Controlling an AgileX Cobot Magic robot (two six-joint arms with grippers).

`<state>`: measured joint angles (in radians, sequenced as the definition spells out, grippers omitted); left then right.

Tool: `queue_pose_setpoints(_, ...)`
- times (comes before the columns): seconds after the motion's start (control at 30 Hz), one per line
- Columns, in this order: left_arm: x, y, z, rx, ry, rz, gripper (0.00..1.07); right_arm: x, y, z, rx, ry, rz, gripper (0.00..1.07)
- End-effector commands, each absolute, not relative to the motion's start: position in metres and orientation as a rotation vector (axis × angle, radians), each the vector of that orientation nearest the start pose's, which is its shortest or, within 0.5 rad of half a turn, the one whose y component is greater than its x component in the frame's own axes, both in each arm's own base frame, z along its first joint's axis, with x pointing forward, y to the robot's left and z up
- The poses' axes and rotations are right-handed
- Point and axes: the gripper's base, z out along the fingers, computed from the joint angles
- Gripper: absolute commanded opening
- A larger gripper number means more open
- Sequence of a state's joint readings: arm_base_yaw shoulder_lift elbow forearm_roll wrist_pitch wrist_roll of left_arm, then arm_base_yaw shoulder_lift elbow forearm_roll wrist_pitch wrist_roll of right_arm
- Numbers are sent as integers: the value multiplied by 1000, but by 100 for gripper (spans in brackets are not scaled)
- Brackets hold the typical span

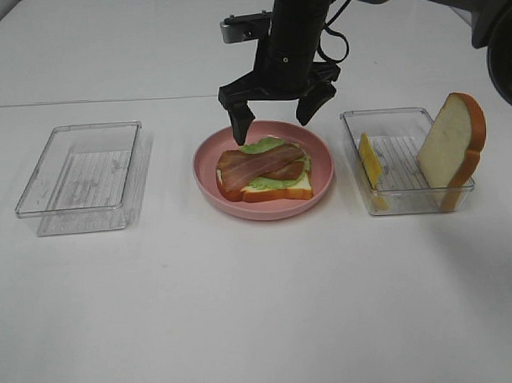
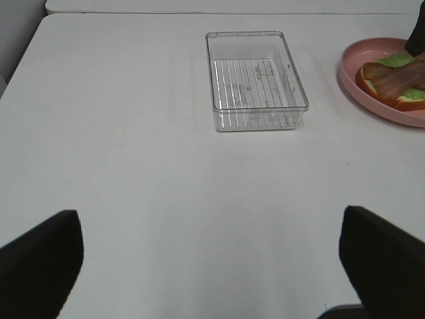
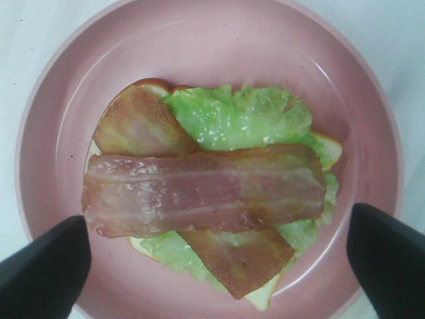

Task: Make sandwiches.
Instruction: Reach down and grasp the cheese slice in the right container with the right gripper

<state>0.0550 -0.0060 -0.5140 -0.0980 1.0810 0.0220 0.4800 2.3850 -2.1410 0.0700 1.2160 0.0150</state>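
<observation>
While hanging just above the pink plate (image 1: 201, 170), has the right gripper (image 1: 275, 128) fingers wide apart, gripping nothing. Shows the sandwich (image 1: 264, 173) on that plate: bread, lettuce, bacon (image 3: 202, 189) on top. Has the left gripper (image 2: 212, 259) fingers wide too, empty over the tabletop (image 2: 133, 166), facing a clear tray (image 2: 259, 121).

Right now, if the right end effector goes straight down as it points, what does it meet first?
Most likely the upper bacon strip lying across the lettuce on the pink plate. The open right end effector hangs over it, though its fingertips might land beside the strip's ends.
</observation>
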Motion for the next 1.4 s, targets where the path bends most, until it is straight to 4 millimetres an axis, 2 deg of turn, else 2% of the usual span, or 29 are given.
queue_pose_setpoints(0.03,-11,-9,280,-22,2018,-75,100,439,236,183,-647,2915,149,99)
queue_pose_setpoints(0.3,-11,-9,280,-22,2018,-75,100,432,232,191,-632,2985,120,99)
queue_pose_setpoints(0.37,-11,-9,280,-22,2018,-75,100,428,230,214,-554,2954,138,99)
queue_pose_setpoints(0.47,-11,-9,280,-22,2018,-75,100,428,229,220,-550,2944,143,99)
queue_pose_setpoints(0.5,-11,-9,280,-22,2018,-75,100,425,226,235,-532,2914,142,99)
queue_pose_setpoints(0.53,-11,-9,280,-22,2018,-75,100,424,218,248,-505,2893,139,99)
queue_pose_setpoints(0.6,-11,-9,280,-22,2018,-75,100,421,215,255,-486,2889,150,99)
queue_pose_setpoints(0.63,-11,-9,280,-22,2018,-75,100,417,200,265,-431,2897,147,99)
queue_pose_setpoints(0.7,-11,-9,280,-22,2018,-75,100,415,193,267,-414,2905,141,99)
queue_pose_setpoints(0.73,-11,-9,280,-22,2018,-75,100,409,174,268,-365,2941,126,99)
queue_pose_setpoints(0.77,-11,-9,280,-22,2018,-75,100,409,174,268,-365,2941,126,99)
queue_pose_setpoints(0.8,-11,-9,280,-22,2018,-75,100,403,155,267,-308,2977,112,99)
queue_pose_setpoints(0.83,-11,-9,280,-22,2018,-75,100,399,146,266,-276,2997,105,99)
queue_pose_setpoints(0.87,-11,-9,280,-22,2018,-75,100,399,146,266,-276,2997,105,99)
queue_pose_setpoints(0.9,-11,-9,280,-22,2018,-75,100,396,131,262,-225,3030,92,99)
queue_pose_setpoints(1.0,-11,-9,280,-22,2018,-75,100,393,121,251,-189,3078,89,99)
queue_pose_setpoints(1.23,-11,-9,280,-20,2018,-74,100,396,120,237,-170,3087,104,99)
queue_pose_setpoints(1.4,-11,-9,280,-20,2018,-74,100,403,124,216,-161,3118,117,98)
